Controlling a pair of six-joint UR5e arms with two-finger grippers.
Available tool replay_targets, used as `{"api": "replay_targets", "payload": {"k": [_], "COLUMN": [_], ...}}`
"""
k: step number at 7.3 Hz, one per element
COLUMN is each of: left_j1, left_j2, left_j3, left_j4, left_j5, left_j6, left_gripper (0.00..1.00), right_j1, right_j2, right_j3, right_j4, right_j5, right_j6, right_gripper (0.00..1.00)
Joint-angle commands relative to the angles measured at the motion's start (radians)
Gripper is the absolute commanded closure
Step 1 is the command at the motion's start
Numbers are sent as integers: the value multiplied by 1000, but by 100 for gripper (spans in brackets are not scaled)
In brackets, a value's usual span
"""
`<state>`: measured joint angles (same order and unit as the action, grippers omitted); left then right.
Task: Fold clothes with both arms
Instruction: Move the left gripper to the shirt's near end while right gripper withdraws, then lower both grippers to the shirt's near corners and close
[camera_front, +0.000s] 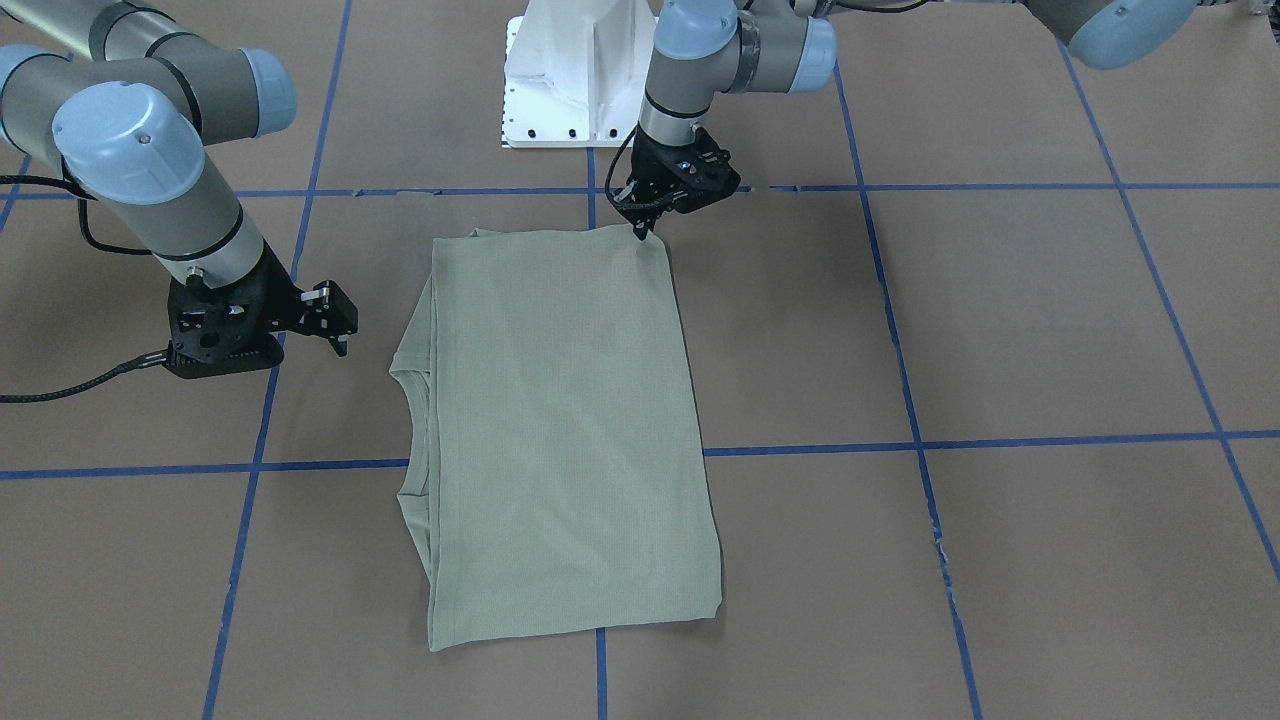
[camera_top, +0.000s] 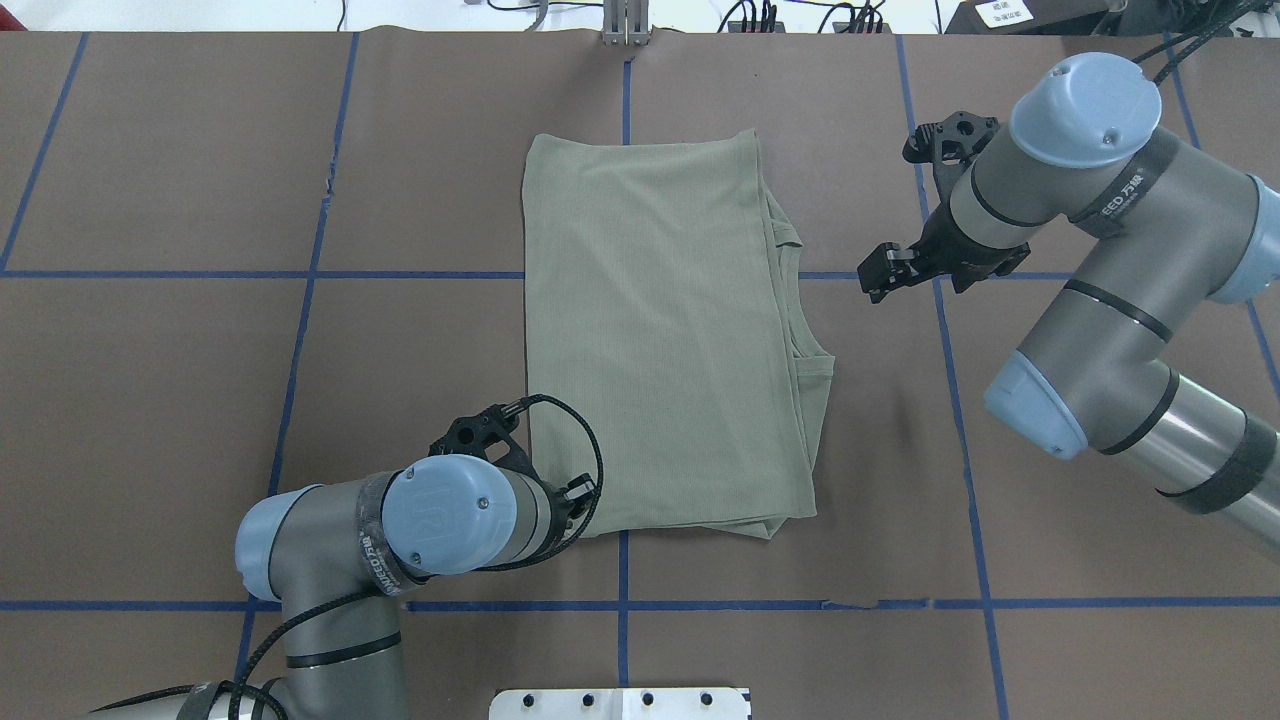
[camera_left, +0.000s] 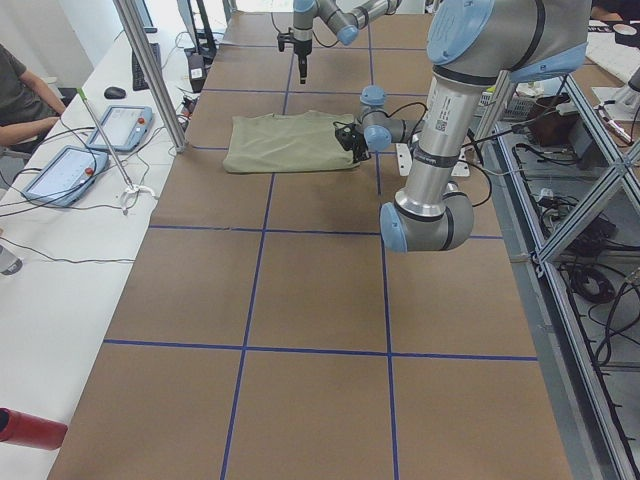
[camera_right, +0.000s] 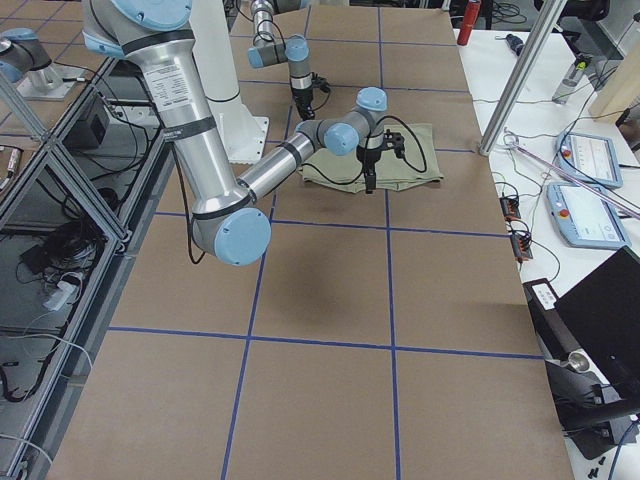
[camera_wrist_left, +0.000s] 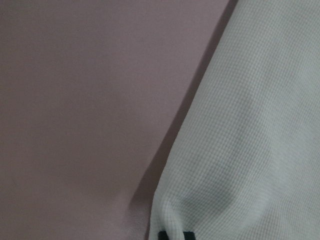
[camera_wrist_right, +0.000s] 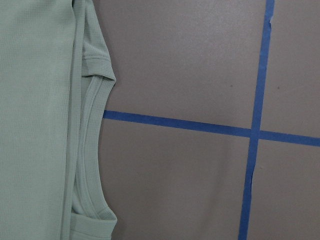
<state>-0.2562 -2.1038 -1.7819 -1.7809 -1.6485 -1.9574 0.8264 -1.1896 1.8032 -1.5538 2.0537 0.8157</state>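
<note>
My left pincer (camera_front: 643, 228) is down at the corner of the shirt (camera_front: 565, 430) nearest my base, and its tips look closed on that corner: in its wrist camera the knit puckers toward the two dark fingertips (camera_wrist_left: 172, 234), which I take as a pinch on the cloth rather than a mere touch. I judge I hold it there either to lift that edge for another fold or to tug the rectangle square. My right pincer (camera_front: 335, 322) hangs beside the shirt's collar (camera_top: 800, 300) side, apart from the cloth, with its jaws spread and nothing in them, probably waiting to take the matching corner. The shirt itself lies flat in the middle of the table (camera_front: 1000, 330), already folded to a long rectangle with the neck rib peeking out along my right-hand edge. The table is covered in brown paper marked off by blue tape lines (camera_front: 1000, 440), and my white pedestal (camera_front: 575, 80) stands just behind the shirt. Along the far side runs a white bench with tablets (camera_left: 65, 170) and cables, where a person (camera_left: 15, 95) sits.
</note>
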Motion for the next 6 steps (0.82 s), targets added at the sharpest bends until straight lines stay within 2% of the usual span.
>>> {"api": "replay_targets", "payload": {"k": [1, 2, 5, 6], "left_j1": [0, 0, 0, 2], "left_j2": [-2, -4, -2, -4], "left_j3": [-17, -21, -25, -25], "left_j4": [0, 0, 0, -2], "left_j5": [-8, -10, -8, -10], "left_j6": [3, 3, 5, 5], "left_gripper": [100, 100, 100, 100], "right_j1": [-45, -105, -274, -326], "right_j2": [-22, -30, -112, -142], "right_j3": [45, 76, 230, 249], "right_j4": [18, 55, 75, 77], "right_j5": [2, -4, -165, -194], "right_j6": [117, 258, 663, 745], "right_gripper": [0, 0, 0, 0]}}
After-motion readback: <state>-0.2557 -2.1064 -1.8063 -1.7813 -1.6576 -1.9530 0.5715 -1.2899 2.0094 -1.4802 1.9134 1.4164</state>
